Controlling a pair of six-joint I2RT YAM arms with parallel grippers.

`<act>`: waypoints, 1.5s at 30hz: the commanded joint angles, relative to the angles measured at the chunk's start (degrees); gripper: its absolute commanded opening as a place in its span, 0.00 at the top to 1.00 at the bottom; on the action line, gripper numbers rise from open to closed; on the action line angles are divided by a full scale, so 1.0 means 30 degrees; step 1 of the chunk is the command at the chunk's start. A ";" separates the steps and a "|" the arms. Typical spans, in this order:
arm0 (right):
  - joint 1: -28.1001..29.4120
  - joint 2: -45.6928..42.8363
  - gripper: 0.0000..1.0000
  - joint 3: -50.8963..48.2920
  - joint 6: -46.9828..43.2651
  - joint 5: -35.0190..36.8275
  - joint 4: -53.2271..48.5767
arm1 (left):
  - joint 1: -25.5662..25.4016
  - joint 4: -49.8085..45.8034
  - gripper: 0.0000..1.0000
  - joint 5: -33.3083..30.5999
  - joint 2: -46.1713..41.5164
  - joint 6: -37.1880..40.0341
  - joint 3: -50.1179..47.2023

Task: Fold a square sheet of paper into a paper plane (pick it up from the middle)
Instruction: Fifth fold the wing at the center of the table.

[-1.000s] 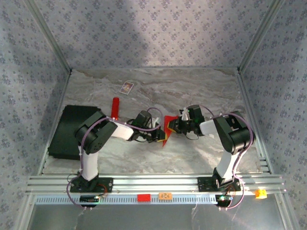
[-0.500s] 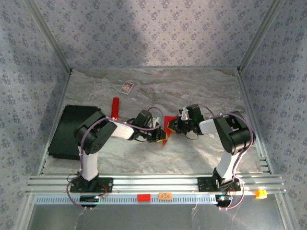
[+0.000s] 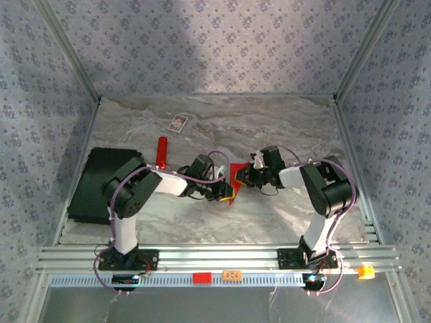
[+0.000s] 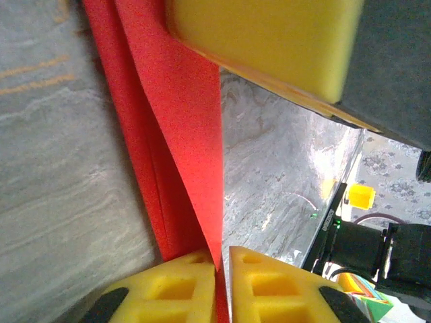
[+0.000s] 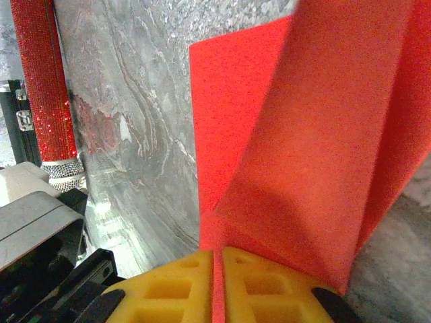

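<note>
Marbled tabletop lies under us, and the red paper stands creased at its middle between both arms. Our left gripper is pinched tight on one folded edge, our right gripper on another. We judge it light, limp, easily torn: hold near creases.

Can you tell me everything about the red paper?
The red paper is thin, plain and bright, with no marks. It is creased into layers, not flat. It is over the middle of the marble table. The left pincer is shut on one edge and the right pincer on another, their yellow pads pinching it.
</note>
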 commanded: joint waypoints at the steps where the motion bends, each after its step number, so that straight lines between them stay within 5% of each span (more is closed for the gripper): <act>1: 0.0097 0.0517 0.85 -0.0374 -0.0515 0.1871 -0.2378 | -0.0122 -0.0553 0.93 0.0695 -0.0646 0.0329 -0.0220; 26: 0.0142 0.0513 0.86 -0.0210 -0.0710 0.2292 -0.3099 | -0.0825 -0.3915 0.89 0.1141 -0.0444 0.2286 -0.0924; 37: 0.0140 0.0279 0.86 -0.0189 -0.0765 0.2204 -0.3128 | -0.0560 -0.3971 0.77 -0.2121 -0.4299 0.2377 -0.1740; 45: 0.0146 0.0327 0.86 -0.0199 -0.0739 0.2178 -0.3099 | -0.0211 -0.2926 0.83 -0.1423 -0.3724 0.1625 -0.0024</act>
